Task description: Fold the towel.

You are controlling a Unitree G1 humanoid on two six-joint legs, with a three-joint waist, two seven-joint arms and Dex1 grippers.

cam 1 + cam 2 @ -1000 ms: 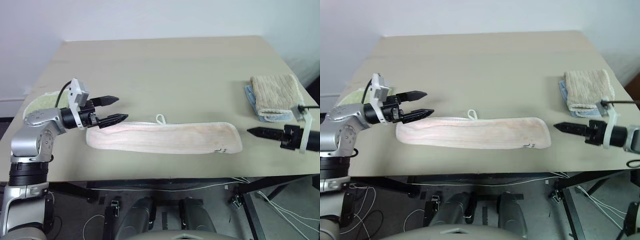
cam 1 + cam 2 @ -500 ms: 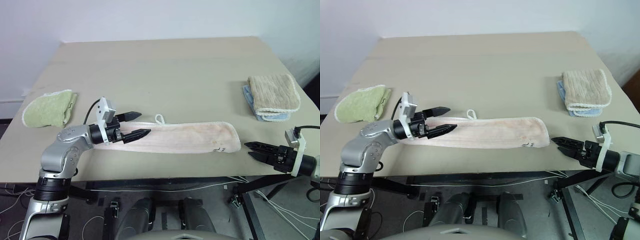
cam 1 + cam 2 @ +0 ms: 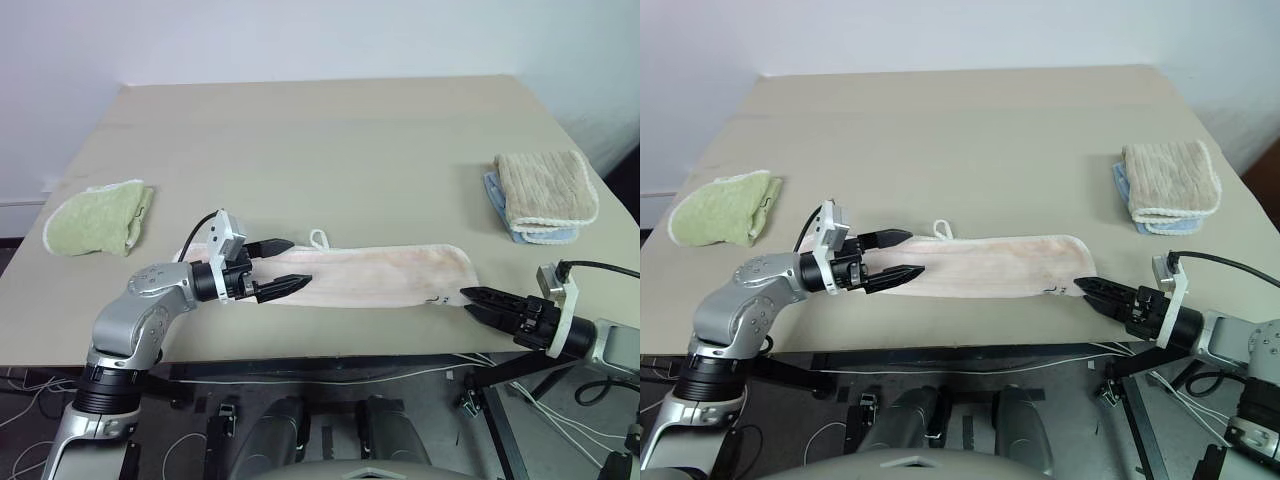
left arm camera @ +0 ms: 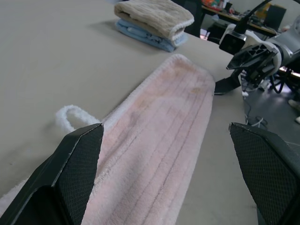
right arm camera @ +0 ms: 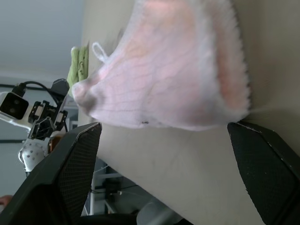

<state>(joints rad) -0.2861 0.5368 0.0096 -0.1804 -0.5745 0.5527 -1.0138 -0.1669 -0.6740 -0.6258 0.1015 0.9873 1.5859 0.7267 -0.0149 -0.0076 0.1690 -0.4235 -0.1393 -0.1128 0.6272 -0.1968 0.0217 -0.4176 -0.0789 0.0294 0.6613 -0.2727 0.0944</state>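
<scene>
The towel is a long pale pink strip lying flat along the table's front edge, its small loop on the far side. My left gripper is open and low over the towel's left end, pointing along the strip, with one finger by each long edge. In the left wrist view the towel runs away between the two fingers. My right gripper is open at the towel's right end, tips just short of its rounded corner. The right wrist view shows that end close ahead of the fingers.
A folded light green towel lies at the table's left edge. A beige ribbed towel sits on a blue cloth at the right edge. The table ends just in front of the pink towel, with cables below.
My left gripper has come down and moved right, from beside the towel's left end to over it. My right gripper has dropped and moved left to the right end. Both stayed open.
</scene>
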